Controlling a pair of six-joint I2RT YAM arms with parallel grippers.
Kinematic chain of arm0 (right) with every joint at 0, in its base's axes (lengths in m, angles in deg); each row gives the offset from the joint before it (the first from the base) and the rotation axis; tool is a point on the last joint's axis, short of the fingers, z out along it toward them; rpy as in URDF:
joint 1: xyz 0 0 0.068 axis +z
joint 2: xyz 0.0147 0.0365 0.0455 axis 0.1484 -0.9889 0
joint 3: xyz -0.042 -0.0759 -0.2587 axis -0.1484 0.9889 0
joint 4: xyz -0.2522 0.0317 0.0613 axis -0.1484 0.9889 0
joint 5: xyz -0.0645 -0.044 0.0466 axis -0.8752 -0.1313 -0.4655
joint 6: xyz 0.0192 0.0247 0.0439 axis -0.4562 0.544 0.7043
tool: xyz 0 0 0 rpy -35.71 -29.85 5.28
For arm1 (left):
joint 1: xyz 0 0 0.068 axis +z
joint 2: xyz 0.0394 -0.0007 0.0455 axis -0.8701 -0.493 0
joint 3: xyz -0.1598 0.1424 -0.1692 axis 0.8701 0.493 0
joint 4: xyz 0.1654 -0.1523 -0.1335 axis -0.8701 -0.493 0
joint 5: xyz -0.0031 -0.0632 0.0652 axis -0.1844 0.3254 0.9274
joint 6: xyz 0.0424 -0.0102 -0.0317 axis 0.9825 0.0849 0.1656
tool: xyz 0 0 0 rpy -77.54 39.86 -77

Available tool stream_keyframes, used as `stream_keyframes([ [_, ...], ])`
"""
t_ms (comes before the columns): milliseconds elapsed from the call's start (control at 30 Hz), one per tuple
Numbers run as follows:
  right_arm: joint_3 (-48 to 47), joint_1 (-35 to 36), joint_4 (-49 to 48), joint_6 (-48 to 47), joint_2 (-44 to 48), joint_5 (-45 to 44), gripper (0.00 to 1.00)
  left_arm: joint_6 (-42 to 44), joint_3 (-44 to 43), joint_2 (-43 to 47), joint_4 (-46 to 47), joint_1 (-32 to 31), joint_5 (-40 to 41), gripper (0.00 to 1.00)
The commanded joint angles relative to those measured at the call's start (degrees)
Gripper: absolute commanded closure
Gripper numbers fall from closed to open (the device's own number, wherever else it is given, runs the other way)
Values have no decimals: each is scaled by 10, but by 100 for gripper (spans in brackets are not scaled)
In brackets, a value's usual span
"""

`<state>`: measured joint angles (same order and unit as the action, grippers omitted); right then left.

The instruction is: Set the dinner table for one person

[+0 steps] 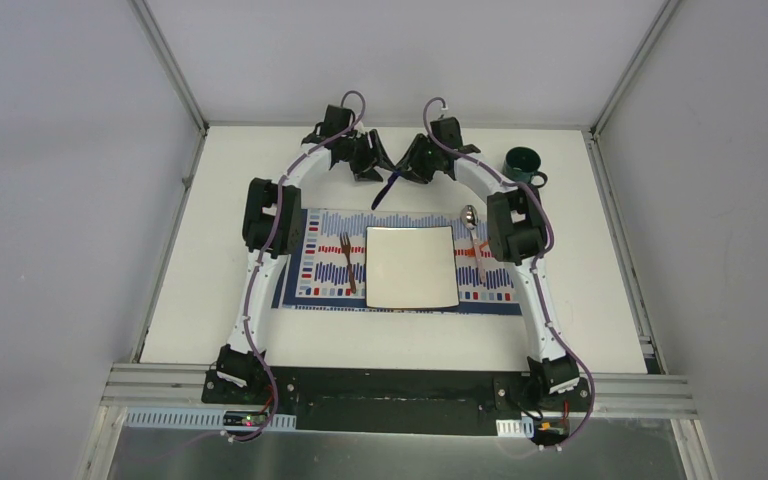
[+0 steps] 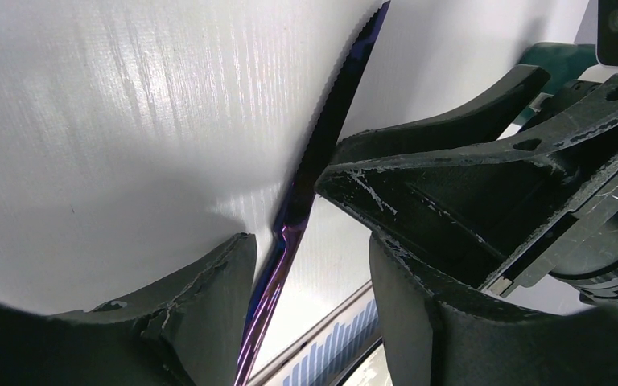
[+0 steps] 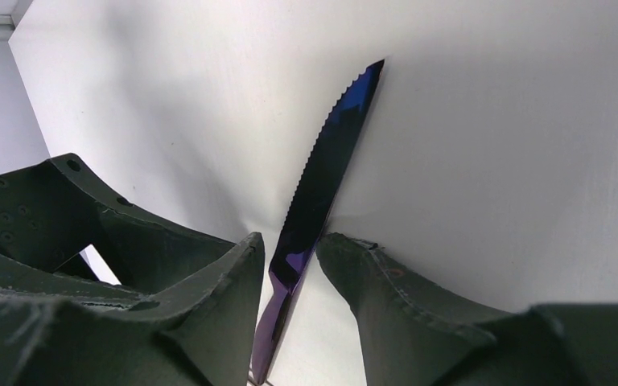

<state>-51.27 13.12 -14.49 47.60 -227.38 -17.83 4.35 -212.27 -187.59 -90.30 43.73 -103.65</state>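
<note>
The right gripper (image 1: 412, 165) is part open around a knife (image 1: 388, 190). In its own wrist view the two fingers (image 3: 233, 281) stand apart on either side of the dark blue-violet metal just below the serrated blade. The left gripper (image 1: 368, 165) faces it from the other side with its jaws spread. In the left wrist view one finger (image 2: 217, 297) lies right against the knife (image 2: 290, 225), while the other finger stands apart with white table showing in the gap. The two grippers meet tip to tip over the far middle of the dinner table (image 1: 210, 280), the plain white top that carries everything, with both arms bolted at its near edge. The knife slants from the grippers toward the far edge of a striped placemat (image 1: 490, 285) at the table's centre. A square white plate (image 1: 412, 267) sits in the middle of the mat. A fork (image 1: 347, 262) lies on the mat just left of the plate, and a spoon (image 1: 470, 222) lies just right of it. A dark green cup (image 1: 525, 165) stands on the bare table beyond the mat's far right corner.
</note>
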Motion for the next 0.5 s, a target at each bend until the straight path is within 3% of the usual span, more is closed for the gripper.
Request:
stream_keyframes([
  [0,-18,66,26,-3,-25,38,52,-21,6,23,51,-27,-32,43],
  [167,-19,75,30,-6,-25,42,51,-26,11,29,59,-27,-40,45],
  [300,-21,76,34,-11,-27,45,51,-29,17,36,64,-27,-57,57],
  [467,-4,69,35,-21,-17,45,51,40,19,57,-26,-23,-15,53],
])
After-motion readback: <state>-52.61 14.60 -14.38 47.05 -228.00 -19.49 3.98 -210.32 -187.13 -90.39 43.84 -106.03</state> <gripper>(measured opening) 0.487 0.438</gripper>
